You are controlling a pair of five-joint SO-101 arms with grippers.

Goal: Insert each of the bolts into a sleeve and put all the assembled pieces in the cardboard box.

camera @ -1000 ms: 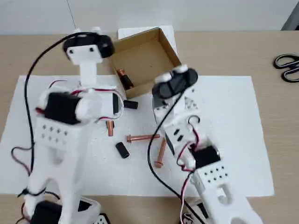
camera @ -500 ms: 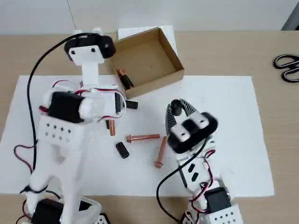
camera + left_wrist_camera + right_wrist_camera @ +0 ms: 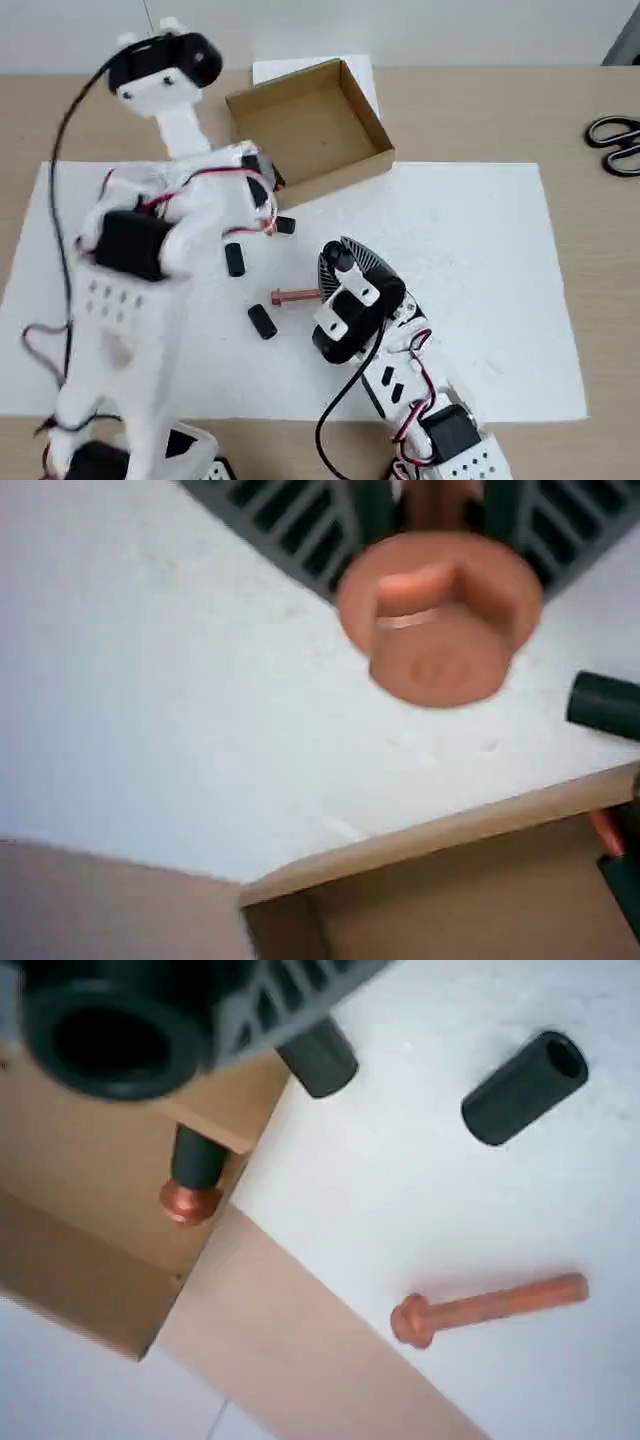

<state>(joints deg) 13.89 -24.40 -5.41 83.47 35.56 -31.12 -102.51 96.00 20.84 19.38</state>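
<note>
My left gripper [image 3: 440, 515] is shut on a copper bolt [image 3: 440, 620], head towards the camera, just above the white sheet by the cardboard box [image 3: 355, 120]. From above, this gripper [image 3: 262, 212] sits at the box's near wall. My right gripper [image 3: 343, 260] is shut on a black sleeve [image 3: 105, 1045] over the middle of the sheet. A loose bolt [image 3: 295, 296] [image 3: 490, 1308] lies just beside it. Loose sleeves lie at the near-left [image 3: 262, 321], the centre-left [image 3: 235, 259] and by the box [image 3: 285, 225]. An assembled piece [image 3: 190, 1185] lies inside the box.
A white paper sheet [image 3: 480, 280] covers the wooden table. Scissors [image 3: 615, 140] lie at the far right. A white card [image 3: 290, 70] lies behind the box. The right half of the sheet is bare.
My right arm has swung from beside the box to the sheet's middle with the sleeve, covering one bolt. My left gripper has carried its bolt towards the box, uncovering a sleeve.
</note>
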